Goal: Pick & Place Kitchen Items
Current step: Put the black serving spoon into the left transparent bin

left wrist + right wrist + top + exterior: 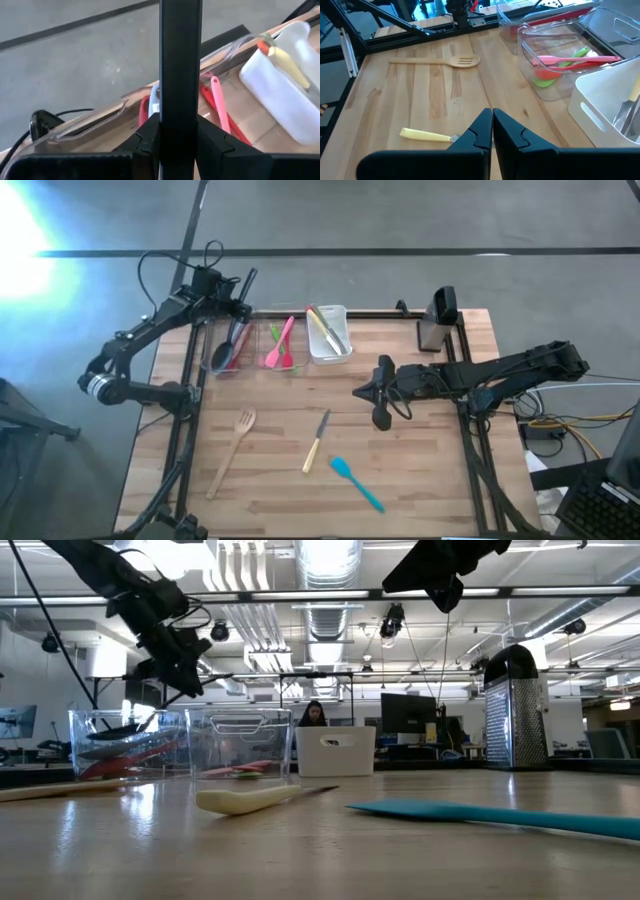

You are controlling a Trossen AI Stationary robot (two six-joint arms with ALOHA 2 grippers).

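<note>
Holding a black utensil (244,288) by its handle, the left gripper (222,304) hangs clenched just above the leftmost clear bin (228,352) at the table's far left, the utensil's long axis tilted steeply so the drop lies straight below. The right gripper (380,392) waits shut and empty mid-table, nearer the yellow-handled utensil (316,442), teal spatula (356,482) and wooden fork (232,451). The black utensil's working end is visible, so it is clearly a spoon.
</note>
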